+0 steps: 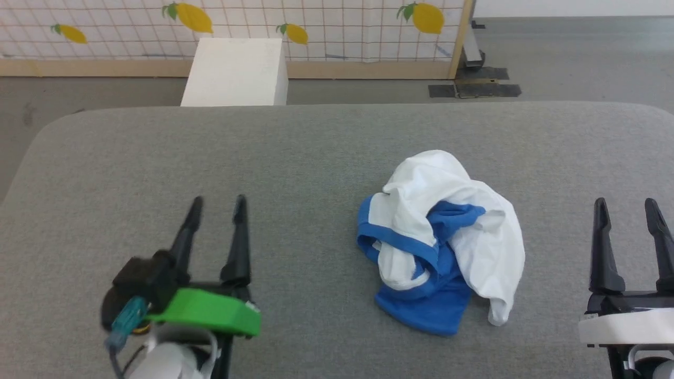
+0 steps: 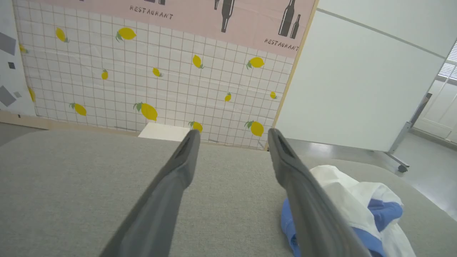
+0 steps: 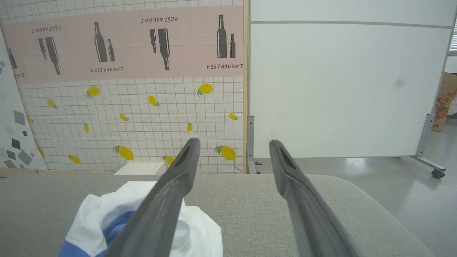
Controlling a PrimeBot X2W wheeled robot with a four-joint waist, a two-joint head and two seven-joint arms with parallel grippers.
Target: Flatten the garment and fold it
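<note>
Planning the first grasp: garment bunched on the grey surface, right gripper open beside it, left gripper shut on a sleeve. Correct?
No. In the head view the left gripper is open too, apart from the garment and holding nothing. The rest stands.

Looked out along the right gripper [image 3: 234,142], held well open with nothing between its dark fingers [image 3: 300,200]. Hung above the grey padded table [image 3: 250,200]. Found the garment [image 3: 96,214] crumpled at lower left, white over blue, partly hidden behind the finger on that side. Faced a lemon-print wall [image 3: 142,121], a small white box [image 3: 139,168] and a white partition [image 3: 339,89] beyond.
</note>
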